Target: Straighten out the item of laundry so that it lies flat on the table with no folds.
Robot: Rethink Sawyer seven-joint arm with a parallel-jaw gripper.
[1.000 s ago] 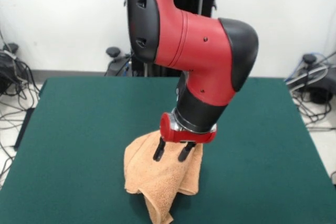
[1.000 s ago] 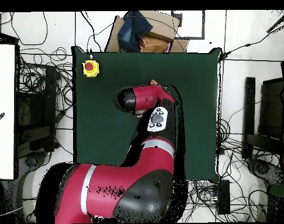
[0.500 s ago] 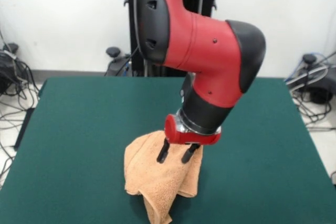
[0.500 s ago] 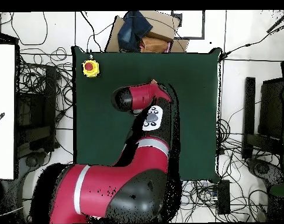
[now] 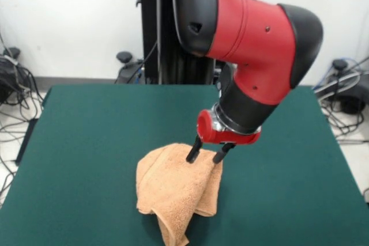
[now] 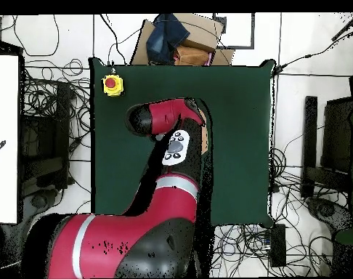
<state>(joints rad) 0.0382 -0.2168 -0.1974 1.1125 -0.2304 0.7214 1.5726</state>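
White wall (image 5: 69, 21), pale floor (image 6: 288, 109) strewn with black cables (image 6: 45, 94), cardboard box (image 6: 181, 43).

Red-and-black arm bends down from above — claw (image 5: 206, 156) points downward, its two fingers spread apart.

Big robot arm (image 5: 242, 27): shiny red shell, round black caps at joints, small dark screw holes. Red ring above gripper (image 5: 204, 155), two thin black fingers (image 5: 192, 152). White button pad (seen from above) on arm.
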